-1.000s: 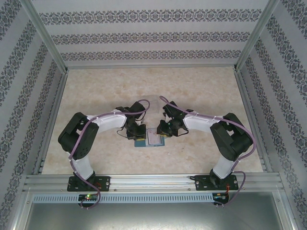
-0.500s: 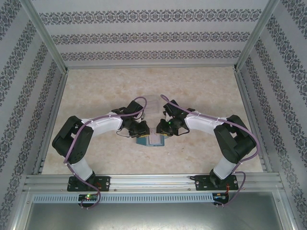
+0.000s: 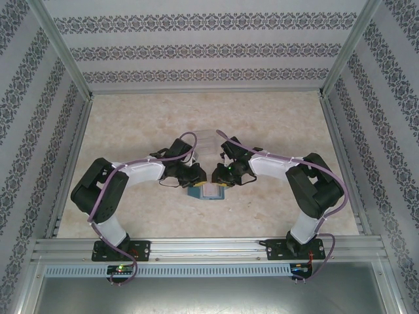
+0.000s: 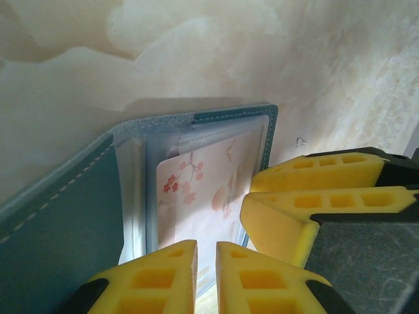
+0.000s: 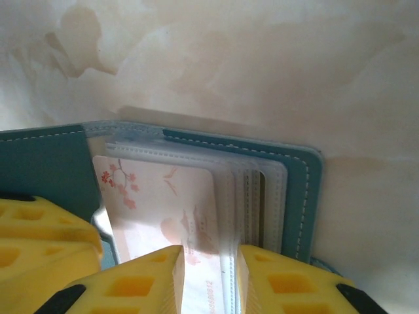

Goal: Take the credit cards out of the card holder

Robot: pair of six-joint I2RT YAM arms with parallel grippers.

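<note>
Marbled beige table [image 3: 275,118], patterned walls; both grippers down on the open card holder near the arms.

Left gripper [image 4: 206,252]: jaws almost together at the lower edge of a pink blossom-print card [image 4: 203,190]; pinching it or only touching, cannot tell. Right gripper [image 5: 208,258]: jaws parted a little, tips either side of the same card's end and the clear sleeves, nothing clamped. Card holder [image 3: 208,191] lies partly open between the two arms, teal cover down. The card sits within the holder's outline, slightly askew; in a sleeve or loose on top, unclear. More sleeves beside it, contents not readable. Judgement: early stage; no card out on the table, all the removal left to do.
</note>
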